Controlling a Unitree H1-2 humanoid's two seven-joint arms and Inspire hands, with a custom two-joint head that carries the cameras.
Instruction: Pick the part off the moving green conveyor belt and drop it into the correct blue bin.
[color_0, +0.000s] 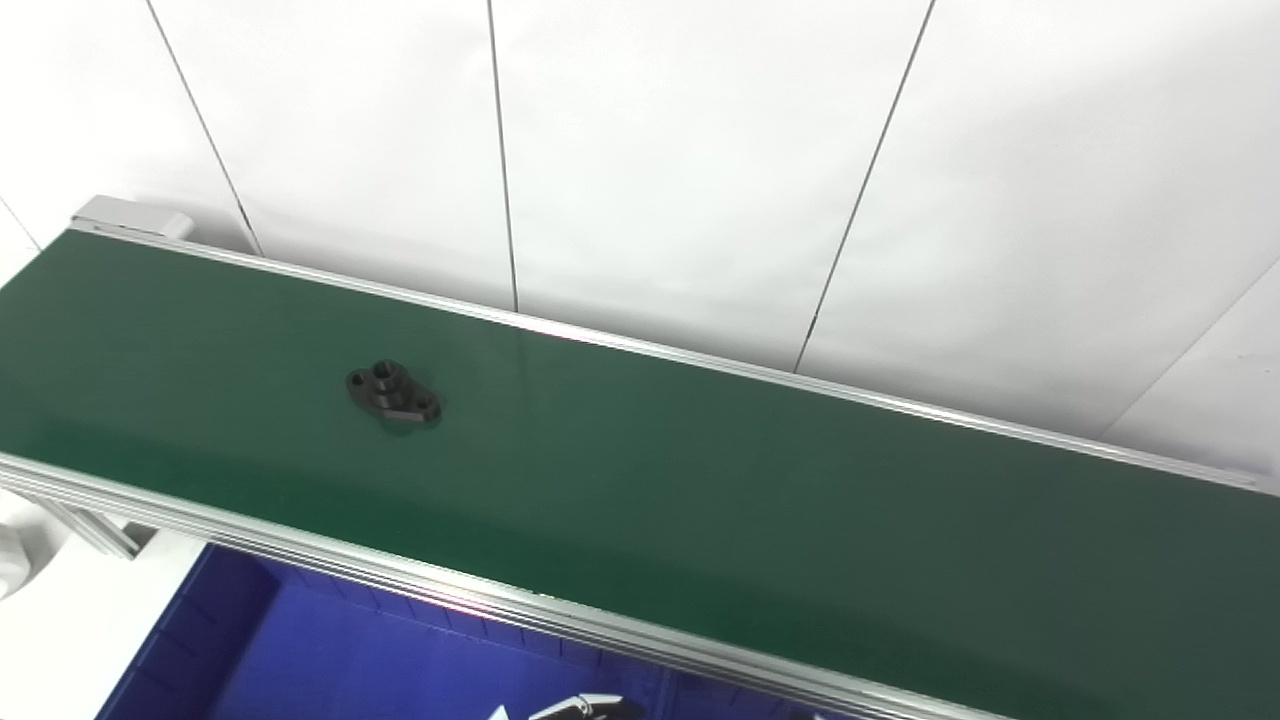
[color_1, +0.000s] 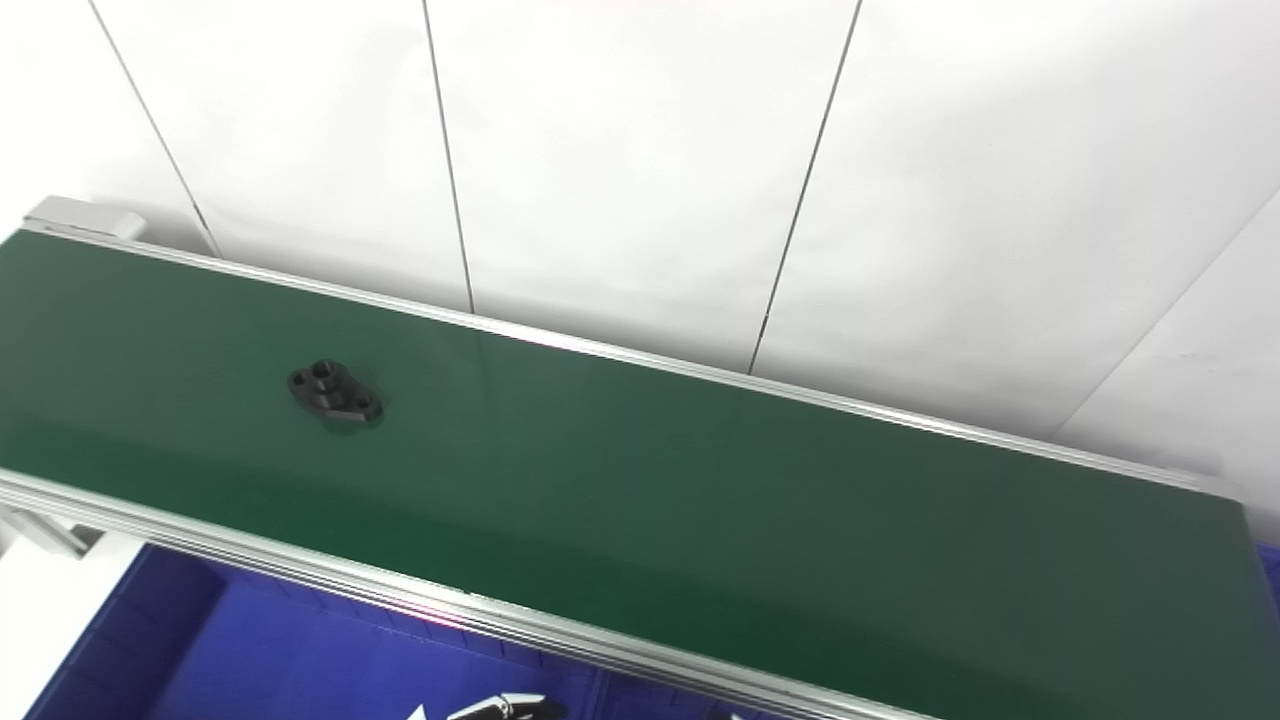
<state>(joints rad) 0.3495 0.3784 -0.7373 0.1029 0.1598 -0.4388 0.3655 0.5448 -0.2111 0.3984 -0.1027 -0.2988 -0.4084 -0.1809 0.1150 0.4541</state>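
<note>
At the very bottom edge, over the blue bin, only a sliver of a hand (color_0: 585, 708) shows, pale and dark fingertips (color_1: 500, 708) poking up into the picture; so little of it is seen that I cannot tell whether the fingers are spread or closed, nor which arm it belongs to; a tiny bit of another hand is in view to its right.

Around those tips lies the blue bin (color_0: 330, 660), its ribbed wall on the left and its floor a deep, evenly lit blue; it sits below the near edge of the belt, partly tucked under the silver rail (color_0: 400, 575) that runs along that side.

Above the rail the green belt (color_0: 750, 500) crosses the picture on a slant, higher at the left and lower at the right, matte with a soft sheen near its far edge; the part (color_0: 393, 392), a small black flange with a raised hub and holes in it, lies flat on the belt toward its left end, about midway across its width, apart from both rails and well apart from the fingertips.

Beyond the far rail (color_1: 800, 395) stands a white wall (color_0: 700, 150) of panels split by thin dark seams; a grey end cap (color_0: 130, 215) sits at the belt's far left corner.
</note>
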